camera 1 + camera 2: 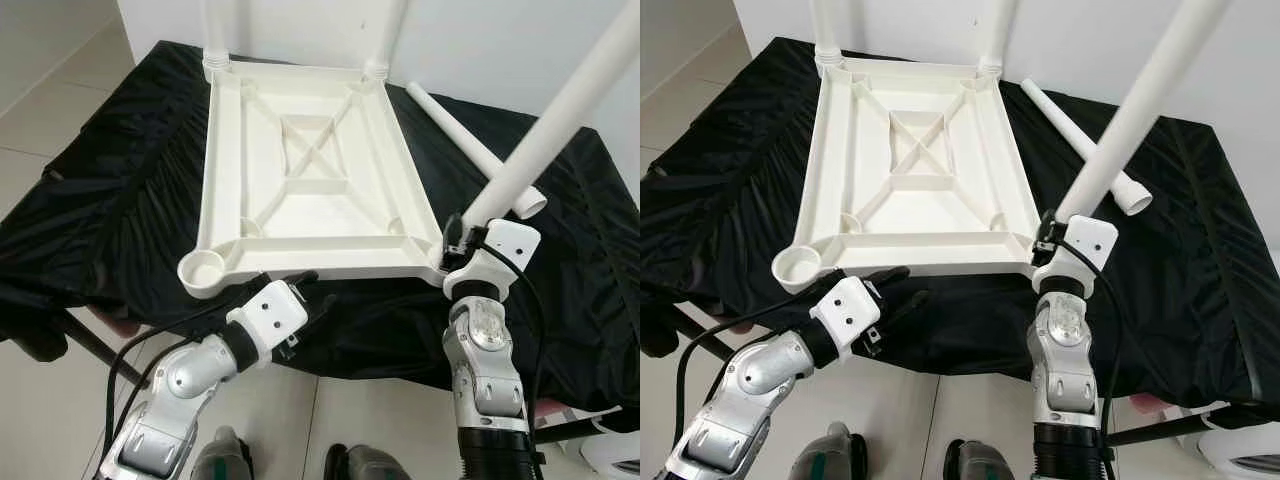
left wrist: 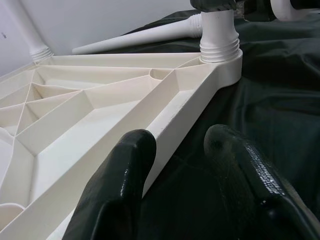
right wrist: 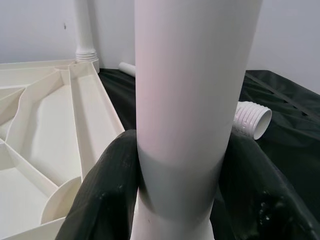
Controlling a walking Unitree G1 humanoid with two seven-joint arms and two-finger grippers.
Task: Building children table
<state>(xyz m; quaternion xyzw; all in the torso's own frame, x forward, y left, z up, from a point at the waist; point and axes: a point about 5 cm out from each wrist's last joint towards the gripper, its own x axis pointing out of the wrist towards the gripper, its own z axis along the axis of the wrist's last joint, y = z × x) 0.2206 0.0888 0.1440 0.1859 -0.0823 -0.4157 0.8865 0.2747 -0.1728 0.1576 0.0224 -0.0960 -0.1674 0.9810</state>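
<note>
The white tabletop (image 1: 310, 170) lies upside down on the black-draped worktop (image 1: 120, 190), ribs up, so its corner sockets face upward to take the legs. Two legs already stand in the sockets along the worktop's far edge. The right pincer (image 3: 175, 200) is clenched around a third leg (image 1: 560, 120), holding it upright in the socket at the tabletop's near right corner, apparently seating or screwing it in (the threaded collar looks partly home, though the joint is hard to judge). The left pincer (image 2: 180, 165) is released, its open fingers (image 2: 125, 170) just outside the tabletop's near rim, with nothing between them. The near left socket (image 1: 202, 270) is empty; a fourth leg (image 1: 470, 145) lies loose towards the worktop's far right corner, waiting its turn
</note>
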